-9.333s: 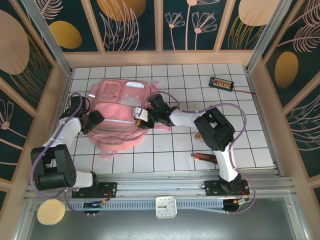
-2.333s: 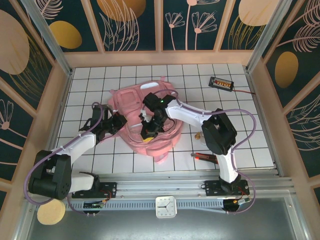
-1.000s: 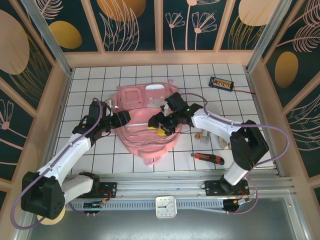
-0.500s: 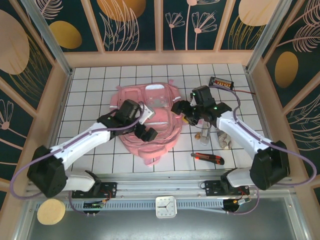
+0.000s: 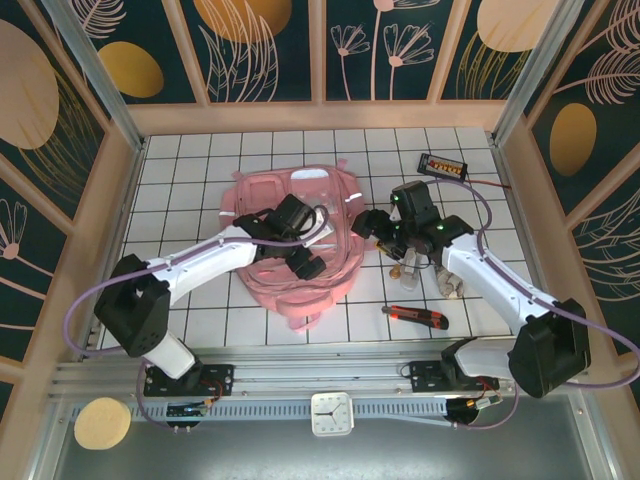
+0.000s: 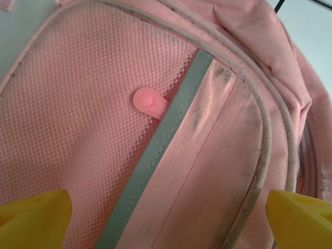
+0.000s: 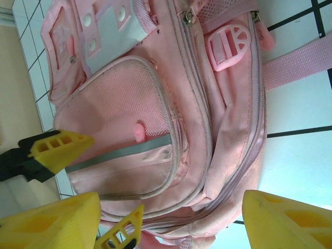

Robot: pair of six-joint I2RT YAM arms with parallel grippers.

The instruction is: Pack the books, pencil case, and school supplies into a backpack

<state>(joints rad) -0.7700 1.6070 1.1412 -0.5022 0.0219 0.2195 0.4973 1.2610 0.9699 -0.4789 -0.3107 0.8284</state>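
Note:
The pink backpack (image 5: 300, 190) lies flat on the tiled table with its front mesh pocket (image 6: 78, 104) facing up. My left gripper (image 5: 305, 262) hovers open just above that pocket, near the grey strip (image 6: 155, 155). Its yellow fingertips (image 6: 31, 215) stand wide apart with nothing between them. My right gripper (image 5: 365, 222) is open at the backpack's right edge, above the side zipper (image 7: 207, 104), and it holds nothing. A few small clear and silvery school supplies (image 5: 405, 268) lie on the tiles to the right. The books and the pencil case are out of view.
A red and black cutter (image 5: 415, 316) lies near the front right. A black wired box with orange buttons (image 5: 443, 165) sits at the back right. Wooden walls close in the table (image 5: 200, 300) on three sides. A pink strap (image 7: 295, 65) trails off the backpack.
My right gripper has drawn back to the right, off the backpack's middle to its edge. The left gripper has opened and moved right across the front pocket. The yellow thing seen earlier is still in sight.

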